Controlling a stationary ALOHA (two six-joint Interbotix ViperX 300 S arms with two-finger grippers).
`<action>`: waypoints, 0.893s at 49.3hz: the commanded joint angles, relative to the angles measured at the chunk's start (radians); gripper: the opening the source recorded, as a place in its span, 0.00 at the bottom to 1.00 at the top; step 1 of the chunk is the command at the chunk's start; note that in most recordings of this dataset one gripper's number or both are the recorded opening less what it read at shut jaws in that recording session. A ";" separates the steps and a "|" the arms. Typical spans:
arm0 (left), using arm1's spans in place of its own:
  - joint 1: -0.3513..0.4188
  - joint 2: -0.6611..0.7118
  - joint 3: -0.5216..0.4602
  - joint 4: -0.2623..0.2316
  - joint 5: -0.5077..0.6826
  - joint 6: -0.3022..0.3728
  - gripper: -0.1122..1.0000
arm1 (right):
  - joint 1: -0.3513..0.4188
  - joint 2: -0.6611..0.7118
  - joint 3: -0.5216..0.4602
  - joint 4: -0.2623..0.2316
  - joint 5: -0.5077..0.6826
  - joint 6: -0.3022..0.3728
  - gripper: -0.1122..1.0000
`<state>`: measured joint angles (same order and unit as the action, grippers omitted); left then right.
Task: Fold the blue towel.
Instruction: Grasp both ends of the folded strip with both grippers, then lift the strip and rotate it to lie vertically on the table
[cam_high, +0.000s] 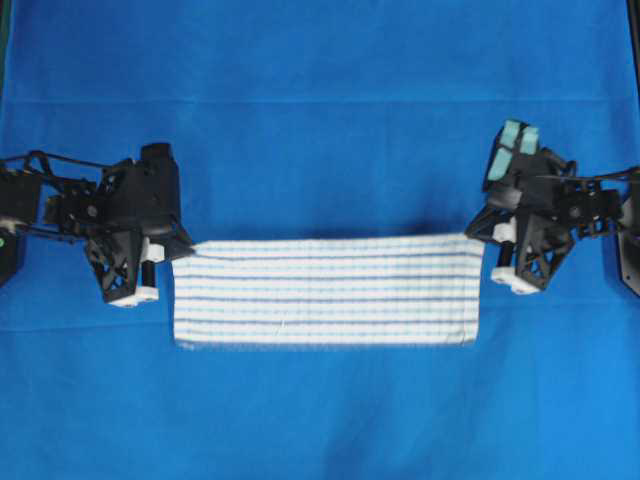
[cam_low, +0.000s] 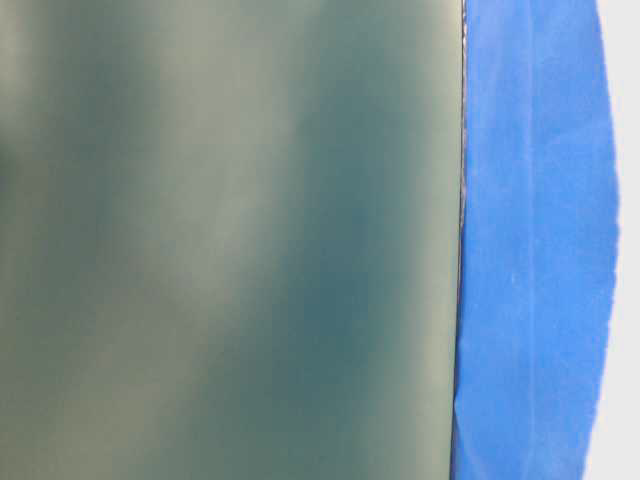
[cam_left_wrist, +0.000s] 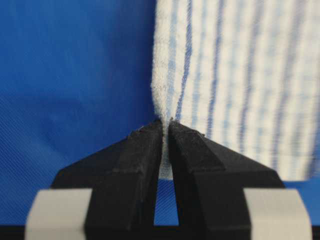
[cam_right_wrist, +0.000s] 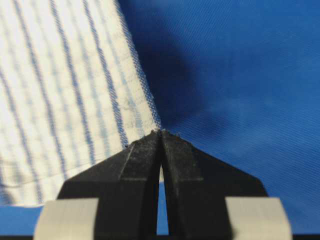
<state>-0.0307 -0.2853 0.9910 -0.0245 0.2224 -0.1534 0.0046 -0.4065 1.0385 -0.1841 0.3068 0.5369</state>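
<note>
Blue towel (cam_high: 325, 292), in the middle of the worktop (cam_high: 320, 100), is pinched at its two far corners by the left end effector (cam_left_wrist: 165, 125) and right end effector (cam_right_wrist: 160, 132), likely so it can be folded.

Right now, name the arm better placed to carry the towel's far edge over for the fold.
Neither alone: both. The left end effector is shut on the blue towel's far left corner, the right end effector on its far right corner.
</note>
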 joint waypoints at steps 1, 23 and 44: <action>0.002 -0.058 -0.032 -0.002 0.023 0.002 0.13 | 0.000 -0.075 -0.028 -0.002 0.043 0.000 0.11; -0.026 -0.209 -0.086 -0.002 0.029 0.002 0.13 | 0.002 -0.304 -0.061 -0.002 0.132 0.006 0.11; -0.060 -0.196 -0.100 -0.002 -0.031 -0.002 0.13 | -0.037 -0.265 -0.077 -0.035 0.132 0.009 0.11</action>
<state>-0.0675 -0.4893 0.9250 -0.0245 0.2270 -0.1549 -0.0092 -0.6842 0.9940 -0.2040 0.4464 0.5446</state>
